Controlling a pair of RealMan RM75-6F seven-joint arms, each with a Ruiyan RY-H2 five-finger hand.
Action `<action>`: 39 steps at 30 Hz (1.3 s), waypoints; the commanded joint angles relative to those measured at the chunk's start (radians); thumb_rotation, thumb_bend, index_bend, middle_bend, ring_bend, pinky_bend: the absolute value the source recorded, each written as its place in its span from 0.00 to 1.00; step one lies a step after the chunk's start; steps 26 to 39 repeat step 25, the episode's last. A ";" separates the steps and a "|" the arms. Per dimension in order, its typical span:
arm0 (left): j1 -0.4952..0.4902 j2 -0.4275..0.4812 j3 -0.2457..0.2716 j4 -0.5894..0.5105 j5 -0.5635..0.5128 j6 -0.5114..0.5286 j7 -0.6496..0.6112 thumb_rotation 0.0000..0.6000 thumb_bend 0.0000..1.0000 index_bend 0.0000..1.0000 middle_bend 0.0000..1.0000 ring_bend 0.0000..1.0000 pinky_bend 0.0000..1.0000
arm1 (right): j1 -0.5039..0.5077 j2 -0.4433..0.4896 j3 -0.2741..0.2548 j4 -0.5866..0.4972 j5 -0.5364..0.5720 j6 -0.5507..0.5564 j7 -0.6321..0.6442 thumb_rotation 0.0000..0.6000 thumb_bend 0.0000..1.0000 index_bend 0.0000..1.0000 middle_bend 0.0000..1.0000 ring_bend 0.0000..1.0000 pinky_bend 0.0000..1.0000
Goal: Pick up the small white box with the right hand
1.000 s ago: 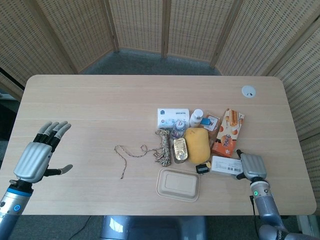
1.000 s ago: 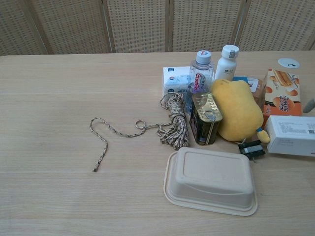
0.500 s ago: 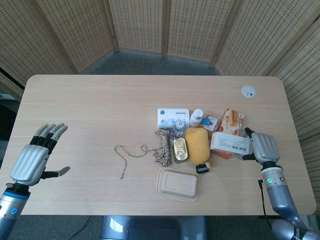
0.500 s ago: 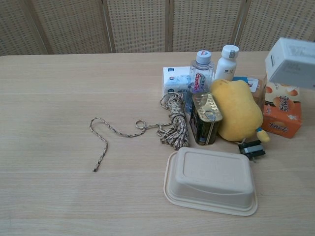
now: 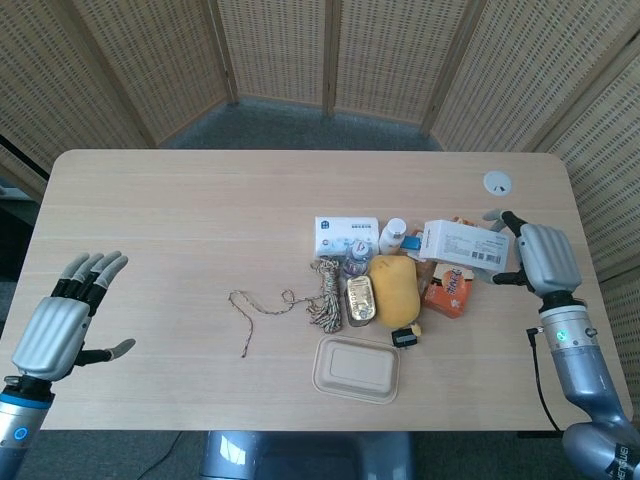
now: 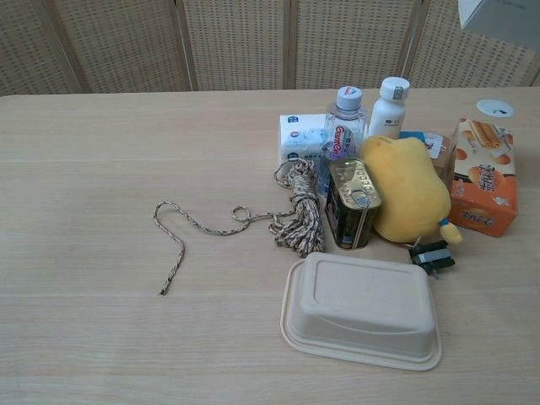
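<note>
Your right hand [image 5: 545, 257] holds the small white box [image 5: 464, 243] by its end, lifted off the surface [image 5: 180, 210] near the right edge. In the head view the box hangs above the orange snack carton [image 5: 450, 290], beside the white bottle [image 5: 393, 235] and the yellow plush toy [image 5: 394, 289]. Your left hand [image 5: 60, 325] hovers near the left edge, fingers spread wide, holding nothing.

In the chest view only a corner of the small white box [image 6: 502, 17] shows, at the top right of the frame, high above the orange snack carton [image 6: 483, 175] and the tin can [image 6: 353, 202]. Neither hand appears here.

The grip looks to be on one end only, so the long box could tilt and slip free. If it drops, it would likely land on the carton or knock over the bottles beside it.
</note>
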 commanded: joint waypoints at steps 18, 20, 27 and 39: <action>0.041 0.003 0.029 -0.002 0.036 0.025 0.007 1.00 0.15 0.00 0.00 0.00 0.00 | 0.011 0.034 -0.003 -0.017 0.002 0.003 0.020 1.00 0.15 0.29 0.58 0.81 0.55; 0.041 0.003 0.028 -0.001 0.035 0.024 0.007 1.00 0.15 0.00 0.00 0.00 0.00 | 0.012 0.032 -0.004 -0.016 0.003 0.004 0.022 1.00 0.14 0.29 0.58 0.82 0.55; 0.036 0.004 0.023 0.002 0.028 0.012 0.005 1.00 0.15 0.00 0.00 0.00 0.00 | 0.015 0.024 -0.010 -0.012 0.009 0.006 0.020 1.00 0.15 0.29 0.58 0.82 0.55; 0.036 0.004 0.023 0.002 0.028 0.012 0.005 1.00 0.15 0.00 0.00 0.00 0.00 | 0.015 0.024 -0.010 -0.012 0.009 0.006 0.020 1.00 0.15 0.29 0.58 0.82 0.55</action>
